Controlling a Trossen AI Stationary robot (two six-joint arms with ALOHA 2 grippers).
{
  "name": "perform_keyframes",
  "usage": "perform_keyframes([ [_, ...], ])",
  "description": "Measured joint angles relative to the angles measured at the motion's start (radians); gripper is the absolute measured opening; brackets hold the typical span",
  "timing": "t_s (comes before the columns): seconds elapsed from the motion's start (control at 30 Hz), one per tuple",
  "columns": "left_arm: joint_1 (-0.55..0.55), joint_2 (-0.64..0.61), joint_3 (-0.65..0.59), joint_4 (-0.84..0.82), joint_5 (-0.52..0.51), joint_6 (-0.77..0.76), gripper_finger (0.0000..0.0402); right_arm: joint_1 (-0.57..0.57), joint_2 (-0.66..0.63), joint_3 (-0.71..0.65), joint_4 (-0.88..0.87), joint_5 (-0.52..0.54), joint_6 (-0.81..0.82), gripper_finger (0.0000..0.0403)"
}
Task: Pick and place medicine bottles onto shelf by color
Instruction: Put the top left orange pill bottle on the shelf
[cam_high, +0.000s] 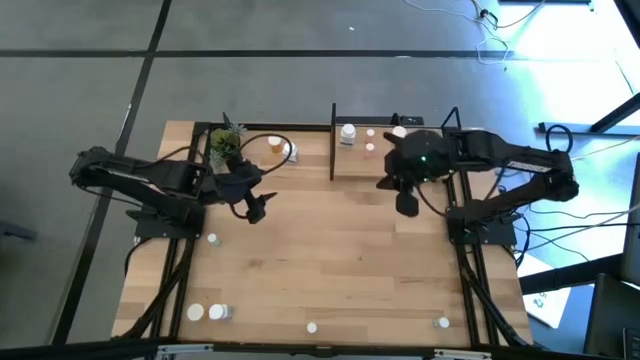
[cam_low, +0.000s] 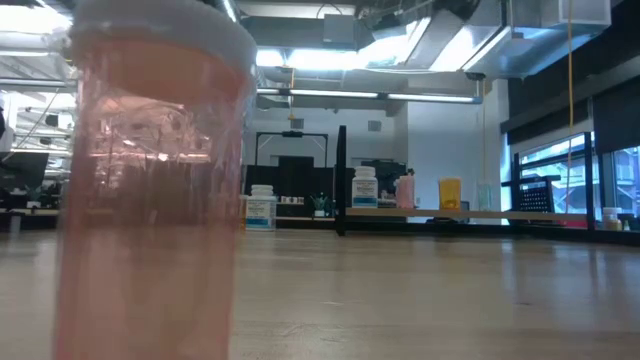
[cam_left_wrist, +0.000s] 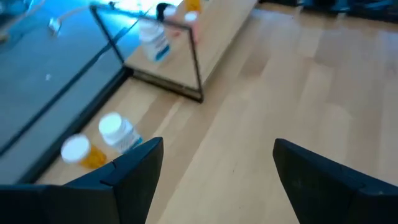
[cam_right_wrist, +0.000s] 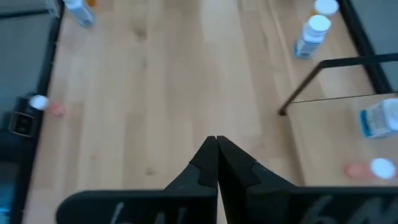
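The shelf (cam_high: 332, 150) is a light board with black posts along the table's far edge. On it stand a white medicine bottle (cam_high: 348, 132) and pink ones (cam_high: 370, 147) right of the divider. An orange bottle (cam_high: 276, 143) and a white one (cam_high: 290, 152) are left of it. More bottles are scattered on the table near its front (cam_high: 195, 312), (cam_high: 442, 322). A pink one (cam_low: 150, 180) is right in front of the low camera. My left gripper (cam_left_wrist: 214, 155) hangs open and empty above the table, near the shelf's left part. My right gripper (cam_right_wrist: 216, 149) is shut and empty, raised in front of the shelf's right part.
A small green potted plant (cam_high: 225, 145) stands at the table's far left corner. A lone pale green bottle (cam_high: 213, 239) stands on the left of the table. The middle of the wooden tabletop (cam_high: 340, 250) is bare. Cables lie on the floor at the right.
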Motion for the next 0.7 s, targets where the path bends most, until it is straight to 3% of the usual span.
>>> perform_keyframes([
  [0.17, -0.034, 0.038, 0.14, -0.21, 0.011, 0.007, 0.0298, 0.063, -0.002, 0.008, -0.001, 0.0, 0.09, 0.0002],
  [0.3, -0.078, 0.074, 0.221, -0.416, 0.03, -0.123, 0.0298, 0.114, -0.001, 0.008, -0.001, 0.0, 0.134, 0.0002],
  [0.53, -0.145, 0.148, 0.263, -0.671, 0.19, -0.395, 0.0298, 0.162, -0.001, 0.008, 0.005, 0.0, 0.186, 0.0002],
  [0.7, -0.187, 0.169, 0.264, -0.746, 0.306, -0.549, 0.0298, 0.177, -0.001, 0.008, 0.006, 0.0, 0.185, 0.0004],
])
